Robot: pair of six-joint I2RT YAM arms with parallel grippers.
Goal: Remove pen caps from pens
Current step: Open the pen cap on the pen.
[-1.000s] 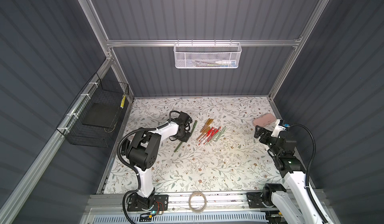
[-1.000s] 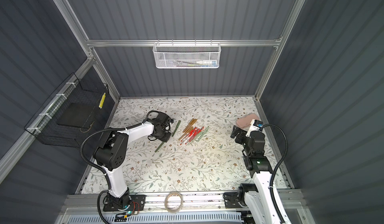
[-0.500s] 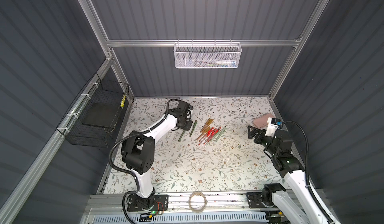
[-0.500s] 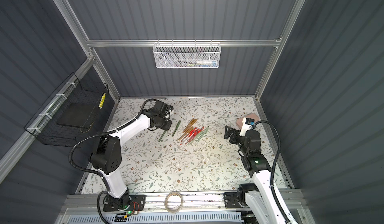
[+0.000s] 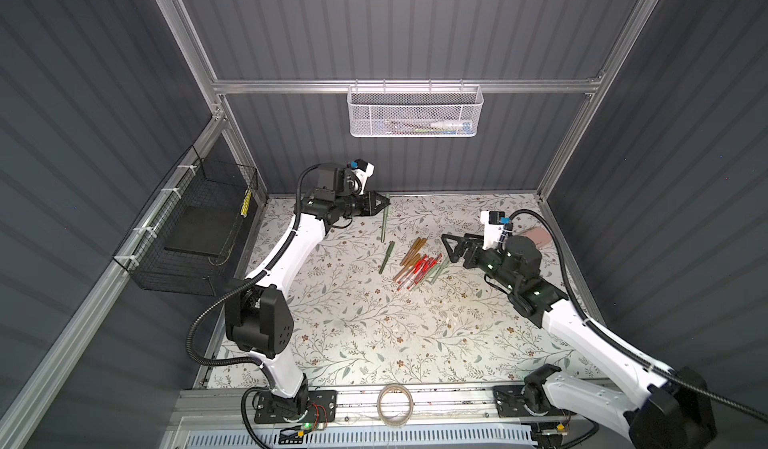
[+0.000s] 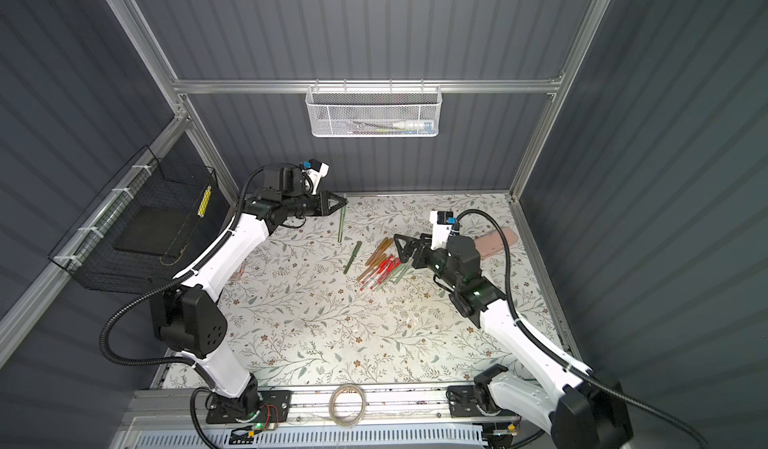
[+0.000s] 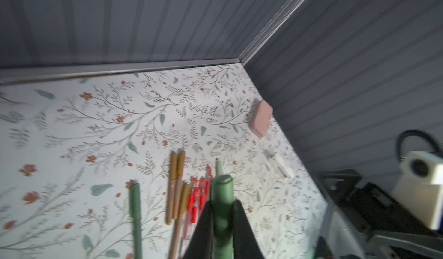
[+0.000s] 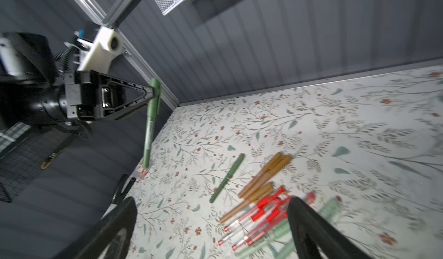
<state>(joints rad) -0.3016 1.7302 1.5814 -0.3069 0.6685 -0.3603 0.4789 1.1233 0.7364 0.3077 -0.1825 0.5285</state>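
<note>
Inspector: Grip status, left side?

Operator: Left gripper is clamped tight on a green pen near its upper end. The right wrist view shows a clip there, so the grip is likely on the cap. The pen hangs near upright high above the table, well out from the back wall. Its lower tip is well clear of the table.

Inspector: Right side?

Operator: Right gripper stands wide, holds nothing, and hovers just beside the pile of brown, red and pale green pens. A second green pen lies alone between the pile and the held one. All appear capped.

Inspector: Risks?

Operator: Three, in my judgement. The held pen is pinched at one end only, so it can swing or twist as the right jaws close on the barrel, and they may miss. If the right grip also lands on the cap, pulling separates nothing. A hard pull may fling the barrel into the pile and scatter it.

Inspector: Obstructions?

Operator: The case lies well apart. The right arm must cross over the pile to reach
</note>
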